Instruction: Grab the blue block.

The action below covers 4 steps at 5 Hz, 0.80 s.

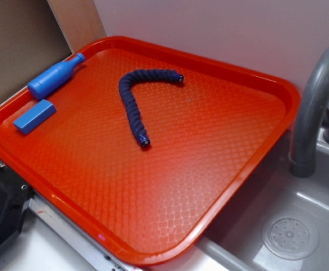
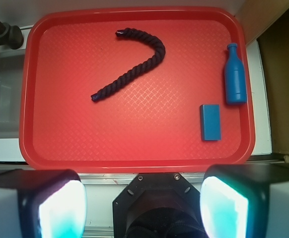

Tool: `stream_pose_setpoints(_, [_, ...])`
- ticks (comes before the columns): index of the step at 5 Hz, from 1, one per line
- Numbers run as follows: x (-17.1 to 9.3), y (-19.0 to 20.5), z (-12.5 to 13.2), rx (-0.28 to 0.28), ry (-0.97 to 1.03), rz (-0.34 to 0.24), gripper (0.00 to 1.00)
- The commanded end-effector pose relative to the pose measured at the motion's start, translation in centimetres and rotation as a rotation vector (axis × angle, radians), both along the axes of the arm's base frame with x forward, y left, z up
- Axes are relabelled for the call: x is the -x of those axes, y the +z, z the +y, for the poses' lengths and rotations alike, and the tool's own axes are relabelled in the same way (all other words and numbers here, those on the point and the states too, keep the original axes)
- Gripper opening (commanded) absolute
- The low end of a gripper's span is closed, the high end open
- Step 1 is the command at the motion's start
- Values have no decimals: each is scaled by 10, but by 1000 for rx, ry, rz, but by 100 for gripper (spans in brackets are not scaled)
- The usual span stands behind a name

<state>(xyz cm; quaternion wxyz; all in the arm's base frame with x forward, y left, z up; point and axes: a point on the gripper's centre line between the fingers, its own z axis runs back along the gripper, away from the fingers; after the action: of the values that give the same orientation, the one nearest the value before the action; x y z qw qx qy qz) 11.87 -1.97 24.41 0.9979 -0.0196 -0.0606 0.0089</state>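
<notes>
The blue block (image 1: 34, 116) is a small flat bar lying on the red tray (image 1: 210, 186) near its left edge; in the wrist view the blue block (image 2: 210, 122) lies at the right side of the tray (image 2: 134, 163). My gripper (image 2: 143, 206) hovers high above the tray's near rim, far from the block. Its two fingers stand wide apart with nothing between them. The gripper does not show in the exterior view.
A blue bottle-shaped piece (image 1: 55, 75) lies just beyond the block, (image 2: 235, 74) in the wrist view. A dark navy braided rope (image 1: 139, 99) curves across the tray's middle. A grey faucet (image 1: 314, 107) and sink with drain (image 1: 290, 237) lie to the right.
</notes>
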Motion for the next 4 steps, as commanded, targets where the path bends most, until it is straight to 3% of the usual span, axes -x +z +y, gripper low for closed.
stream_pose_setpoints(1, [0,0,0,0,0,0,100])
stream_pose_setpoints(2, [0,-19,15,18,-39,-69,100])
stream_pose_setpoints(3, [-5,-38,28,15,-41,-77,100])
stream_pose_setpoints(4, [-20,-69,57,-15,-13,-63,100])
